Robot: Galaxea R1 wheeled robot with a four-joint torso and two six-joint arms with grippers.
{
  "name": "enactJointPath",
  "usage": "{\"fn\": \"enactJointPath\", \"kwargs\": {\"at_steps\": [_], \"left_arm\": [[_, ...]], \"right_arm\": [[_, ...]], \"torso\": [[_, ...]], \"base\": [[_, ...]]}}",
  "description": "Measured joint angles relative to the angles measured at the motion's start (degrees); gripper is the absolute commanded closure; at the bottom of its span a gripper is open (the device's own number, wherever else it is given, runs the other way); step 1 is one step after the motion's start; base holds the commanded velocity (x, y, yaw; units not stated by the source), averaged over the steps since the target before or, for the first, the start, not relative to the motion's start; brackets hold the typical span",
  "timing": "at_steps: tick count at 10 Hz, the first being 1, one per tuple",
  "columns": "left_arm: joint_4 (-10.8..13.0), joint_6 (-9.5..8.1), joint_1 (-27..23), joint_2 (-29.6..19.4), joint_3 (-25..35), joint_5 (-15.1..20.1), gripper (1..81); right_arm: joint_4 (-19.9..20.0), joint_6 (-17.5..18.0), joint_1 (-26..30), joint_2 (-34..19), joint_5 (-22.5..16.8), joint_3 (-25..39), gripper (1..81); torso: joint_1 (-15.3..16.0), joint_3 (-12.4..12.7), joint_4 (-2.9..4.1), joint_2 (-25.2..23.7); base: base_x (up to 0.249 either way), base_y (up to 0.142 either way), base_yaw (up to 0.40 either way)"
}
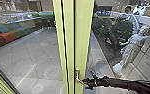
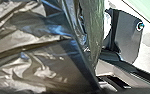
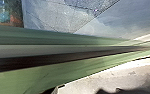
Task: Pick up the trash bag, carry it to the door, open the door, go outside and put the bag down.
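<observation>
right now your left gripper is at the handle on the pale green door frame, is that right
Wrong arm: the head view shows the right gripper, not the left, at the handle on the pale green door frame. The rest is right.

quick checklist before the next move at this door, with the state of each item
1. bag up at left wrist: ok, it looms large there
2. bag held firmly: cannot tell
3. right claw at handle: ok, right by it
4. firm hold on handle: cannot tell
5. frame out of the way: not ok, upright straight ahead
</observation>
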Motion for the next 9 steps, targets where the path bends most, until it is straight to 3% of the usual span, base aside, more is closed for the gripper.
{"fn": "enactJointPath", "kwargs": {"at_steps": [7, 9], "left_arm": [[0.0, 0.07, 0.1, 0.2, 0.0, 0.0, 81.1], [0.0, 0.09, 0.5, 0.2, 0.0, 0.0, 81.1]], "right_arm": [[-0.1, 0.0, 0.2, -0.1, 0.0, 0.0, 1.0], [-0.1, -0.1, -0.1, -0.1, -0.3, 0.0, 1.0]], "torso": [[0.0, 0.0, 0.0, 0.0], [0.0, 0.0, 0.0, 0.0]], "base": [[0.0, 0.0, 0.0], [0.089, 0.0, 0.0]]}}
